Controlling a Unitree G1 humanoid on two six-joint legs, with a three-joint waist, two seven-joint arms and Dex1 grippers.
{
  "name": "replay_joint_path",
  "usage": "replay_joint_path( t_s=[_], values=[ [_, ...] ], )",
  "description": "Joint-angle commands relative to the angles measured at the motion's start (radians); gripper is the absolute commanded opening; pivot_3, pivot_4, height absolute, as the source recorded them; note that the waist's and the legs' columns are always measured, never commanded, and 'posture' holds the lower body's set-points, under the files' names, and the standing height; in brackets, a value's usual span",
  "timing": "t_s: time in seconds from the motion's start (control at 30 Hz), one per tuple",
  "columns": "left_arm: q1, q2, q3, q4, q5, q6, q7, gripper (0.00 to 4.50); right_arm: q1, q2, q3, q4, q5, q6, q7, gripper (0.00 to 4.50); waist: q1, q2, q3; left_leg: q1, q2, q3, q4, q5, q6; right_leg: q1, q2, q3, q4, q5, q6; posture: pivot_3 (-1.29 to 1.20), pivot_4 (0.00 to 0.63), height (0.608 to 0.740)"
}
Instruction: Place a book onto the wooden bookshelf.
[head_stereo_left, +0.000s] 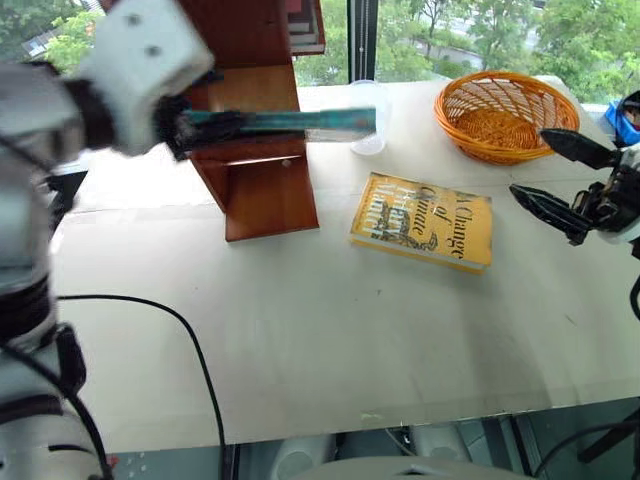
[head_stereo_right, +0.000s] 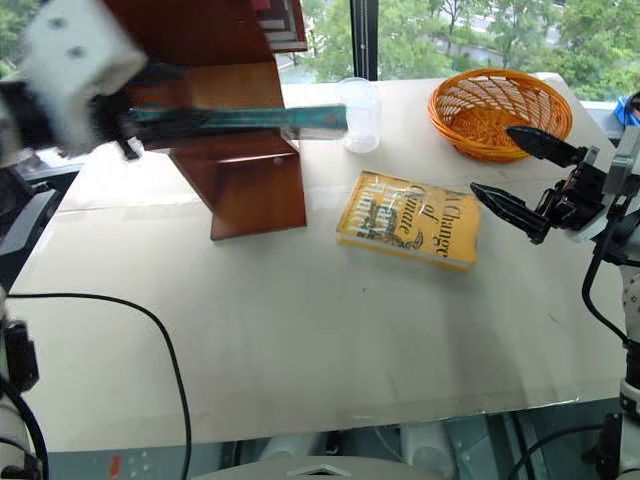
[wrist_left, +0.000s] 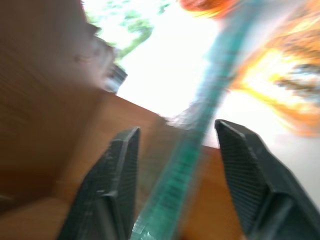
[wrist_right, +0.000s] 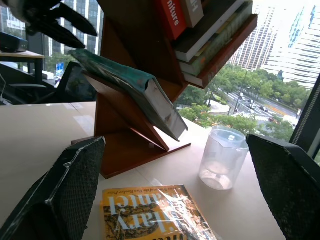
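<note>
Release is the step in hand: the book (wrist_right: 131, 86) lies flat on the slanted board of the wooden bookshelf (head_stereo_left: 262, 190), its long edge running from the left gripper (wrist_left: 172, 165) out past the shelf's side toward three o'clock in the head views, where its free end overhangs just in front of the clear plastic cup (head_stereo_left: 368, 118). The left gripper's black fingers (wrist_left: 117, 185) stand apart on either side of the teal edge, and the left wrist view shows a gap between each pad and the cover, so the book appears to rest on the shelf alone. To finish well, the left arm should draw straight back along the book's own line, toward nine o'clock, keeping the fingers wide so that neither pad drags the glossy cover off the sloping board. A sideways or lifting exit risks tipping the overhanging end, which could slide down toward the cup. The right gripper (head_stereo_right: 520, 180) hangs well apart at three o'clock, its fingers spread wide and empty, near the orange wicker basket (head_stereo_right: 455, 100) and beyond the yellow book (head_stereo_left: 423, 220) lying on the table (head_stereo_left: 300, 350); it has no part in this step and does best to hold there.
</note>
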Motion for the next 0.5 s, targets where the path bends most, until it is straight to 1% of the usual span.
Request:
replay_joint_path(
  t_s=[0.03,0.07,0.1,0.13,0.2,0.27,0.3,0.33,0.4,0.43,0.5],
  values=[
    [0.046,-0.061,0.192,-0.094,-0.236,0.198,-0.034,2.41,0.002,-0.013,-0.028,-0.021,0.016,-0.008,0.013,4.50,0.004,-0.001,0.000,-0.001,0.000,-0.001,0.001,0.000,0.000,0.000,0.000,-0.001,0.000,0.000,0.000,0.00,0.150,0.740],
    [0.101,-0.109,0.226,-0.143,-0.296,0.242,-0.027,2.41,0.007,-0.013,-0.031,-0.024,0.017,-0.006,0.014,4.50,0.006,-0.001,0.000,-0.001,0.000,-0.001,0.001,0.000,0.000,0.001,0.000,-0.001,0.000,0.000,0.000,0.00,0.150,0.740],
    [0.165,-0.165,0.240,-0.192,-0.330,0.237,-0.002,2.41,0.013,-0.013,-0.035,-0.029,0.019,-0.003,0.012,4.50,0.009,0.000,0.000,0.000,0.000,-0.001,0.002,0.000,0.000,0.002,0.000,-0.001,0.000,0.000,0.000,0.00,0.150,0.740],
    [0.230,-0.230,0.235,-0.238,-0.350,0.186,0.021,2.41,0.023,-0.015,-0.041,-0.034,0.021,0.002,0.009,4.50,0.011,0.001,-0.001,0.001,0.000,0.000,0.002,0.000,0.000,0.002,-0.001,0.000,0.001,0.000,0.000,0.00,0.150,0.740],
    [0.339,-0.334,0.180,-0.296,-0.340,0.114,0.109,2.41,0.051,-0.024,-0.051,-0.051,0.016,0.007,0.004,4.50,0.018,0.000,0.000,0.002,-0.001,0.000,0.002,0.000,0.000,0.004,-0.001,0.000,0.001,0.000,0.000,0.00,0.150,0.740],
    [0.389,-0.461,0.101,-0.273,-0.316,0.057,0.215,2.41,0.094,-0.030,-0.076,-0.073,0.022,0.017,-0.007,4.50,0.028,-0.002,0.001,0.001,0.000,-0.002,0.003,0.000,0.000,0.003,-0.001,0.000,0.000,0.002,-0.002,0.00,0.150,0.740],
    [0.422,-0.504,0.056,-0.253,-0.272,-0.021,0.252,2.41,0.119,-0.034,-0.089,-0.085,0.024,0.021,-0.012,4.50,0.031,-0.002,0.001,0.001,0.000,-0.002,0.004,0.000,0.000,0.004,-0.001,0.000,0.001,0.002,-0.003,0.00,0.150,0.740],
    [0.445,-0.526,0.025,-0.241,-0.242,-0.079,0.277,2.41,0.136,-0.037,-0.099,-0.094,0.026,0.025,-0.015,4.50,0.035,-0.002,0.000,0.001,0.000,-0.002,0.004,0.000,0.000,0.004,-0.001,0.000,0.001,0.003,-0.003,0.00,0.150,0.740],
    [0.519,-0.535,-0.046,-0.200,-0.177,-0.186,0.300,2.41,0.185,-0.039,-0.133,-0.119,0.032,0.035,-0.026,4.50,0.040,0.001,-0.001,0.003,0.000,0.000,0.003,0.000,0.000,0.005,-0.001,0.000,0.001,0.003,-0.004,0.00,0.150,0.740],
    [0.569,-0.543,-0.066,-0.158,-0.144,-0.246,0.310,2.41,0.231,-0.040,-0.159,-0.133,0.020,0.035,-0.035,4.50,0.041,0.001,-0.001,0.004,0.000,0.001,0.002,0.000,0.000,0.006,-0.001,0.001,0.001,0.003,-0.004,0.00,0.150,0.740],
    [0.664,-0.525,-0.077,-0.099,-0.110,-0.364,0.278,2.41,0.328,-0.041,-0.215,-0.150,-0.001,0.040,-0.049,4.50,0.039,0.001,-0.002,0.005,0.000,0.001,0.001,0.000,0.000,0.005,0.000,0.001,0.001,0.003,-0.004,0.00,0.150,0.740]
  ],
)
